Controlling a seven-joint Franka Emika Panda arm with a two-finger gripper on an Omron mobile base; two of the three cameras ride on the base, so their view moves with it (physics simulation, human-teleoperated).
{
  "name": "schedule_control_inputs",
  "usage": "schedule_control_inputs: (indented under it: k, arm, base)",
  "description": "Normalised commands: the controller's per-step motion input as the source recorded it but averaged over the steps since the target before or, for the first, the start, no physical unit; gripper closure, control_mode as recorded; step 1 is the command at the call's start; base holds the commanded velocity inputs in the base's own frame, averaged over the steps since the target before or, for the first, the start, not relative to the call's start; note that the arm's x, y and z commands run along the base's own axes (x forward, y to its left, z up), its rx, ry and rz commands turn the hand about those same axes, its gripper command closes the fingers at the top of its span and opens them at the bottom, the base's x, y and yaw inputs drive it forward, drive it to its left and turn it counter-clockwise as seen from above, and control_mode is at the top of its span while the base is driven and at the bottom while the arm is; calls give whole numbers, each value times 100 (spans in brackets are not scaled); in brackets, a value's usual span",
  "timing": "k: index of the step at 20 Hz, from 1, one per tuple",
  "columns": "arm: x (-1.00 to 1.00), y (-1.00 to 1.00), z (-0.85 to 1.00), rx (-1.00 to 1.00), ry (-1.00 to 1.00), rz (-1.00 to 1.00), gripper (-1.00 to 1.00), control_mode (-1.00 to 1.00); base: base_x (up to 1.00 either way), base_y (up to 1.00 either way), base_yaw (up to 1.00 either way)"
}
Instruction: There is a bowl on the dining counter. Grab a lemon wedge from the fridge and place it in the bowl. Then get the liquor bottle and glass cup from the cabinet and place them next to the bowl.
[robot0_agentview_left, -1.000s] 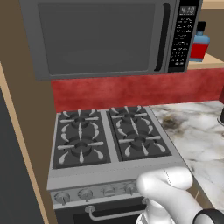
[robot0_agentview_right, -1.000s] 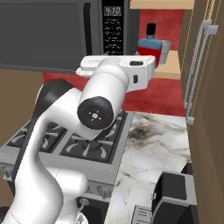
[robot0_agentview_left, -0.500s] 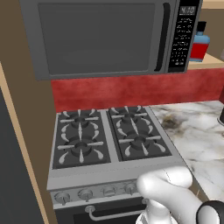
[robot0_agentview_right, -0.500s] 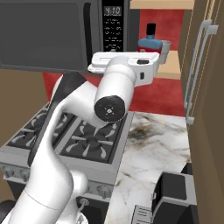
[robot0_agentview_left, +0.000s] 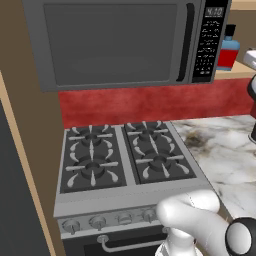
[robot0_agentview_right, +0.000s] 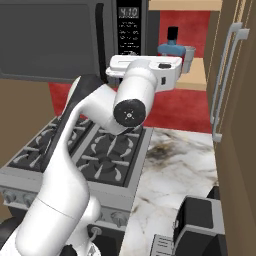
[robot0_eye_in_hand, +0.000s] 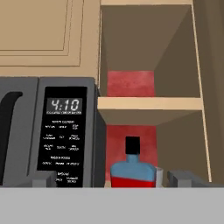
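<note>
Counts around the stove and open cabinet
One liquor bottle (robot0_eye_in_hand: 133, 168) and one glass cup (robot0_agentview_right: 189, 58) are standing in one cabinet (robot0_eye_in_hand: 151, 103) having two compartments; one microwave (robot0_agentview_left: 125, 42) is hanging over one stove (robot0_agentview_left: 127, 162) showing four burners and five knobs.

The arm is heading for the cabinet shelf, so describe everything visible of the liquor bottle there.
The small liquor bottle with a blue body, red label and black cap stands upright on the lower tan wood shelf of the open cabinet, just right of the dark grey microwave. A translucent grey glass cup stands close beside it on the side away from the microwave; whether they touch is unclear. A red back wall shows behind it. Nothing grips it.
</note>
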Motion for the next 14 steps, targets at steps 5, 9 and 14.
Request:
schedule_control_inputs:
  k: [5, 9, 14]
  arm:
    - [27, -2, 0, 0, 1, -4, -100, -100]
    - [18, -9, 0, 0, 5, -6, -100, -100]
    - [14, -14, 0, 0, 8, -4, -100, -100]
  base:
    - [0, 0, 0]
    - [0, 0, 0]
    - [0, 0, 0]
